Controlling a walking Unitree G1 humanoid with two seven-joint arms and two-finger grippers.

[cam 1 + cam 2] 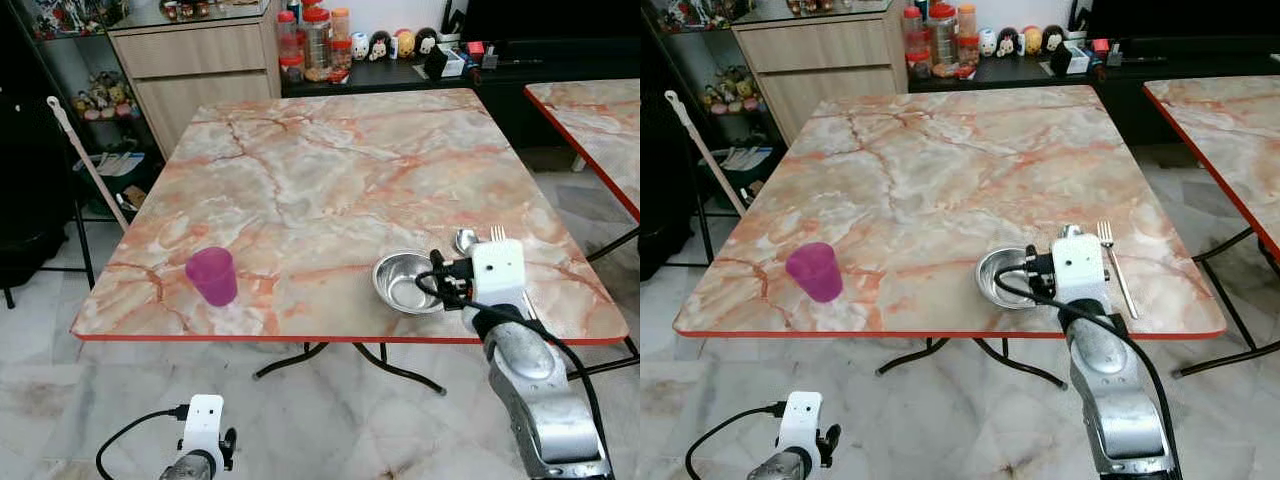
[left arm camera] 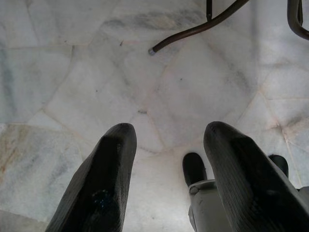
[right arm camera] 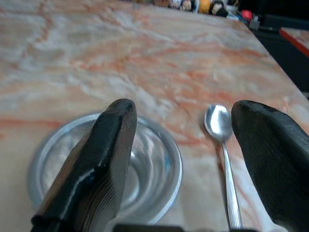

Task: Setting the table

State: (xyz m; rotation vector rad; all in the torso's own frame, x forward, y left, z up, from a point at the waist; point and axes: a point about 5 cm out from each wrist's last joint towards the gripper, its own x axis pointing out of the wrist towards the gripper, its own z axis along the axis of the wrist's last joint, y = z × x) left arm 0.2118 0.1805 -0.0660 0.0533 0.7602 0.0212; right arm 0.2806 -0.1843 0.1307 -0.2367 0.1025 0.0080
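On the marble table [image 1: 330, 170], a steel bowl [image 1: 400, 282] sits near the front right edge. Just to its right lie a spoon [image 3: 219, 123] and then a fork [image 1: 1112, 260]. A purple cup [image 1: 212, 275] stands upright at the front left. My right gripper [image 3: 186, 113] hovers open over the front edge, with one finger [image 3: 108, 145] above the bowl and the other finger [image 3: 270, 150] right of the spoon. It holds nothing. My left gripper [image 2: 169, 130] hangs open below the table, over the floor.
A second marble table [image 1: 600, 120] stands close on the right. Behind are a wooden cabinet [image 1: 195, 70], jars [image 1: 315, 40] and a dark sideboard. A mop handle [image 1: 90, 165] leans at the left. Curved table legs [image 1: 350, 355] spread under the front edge.
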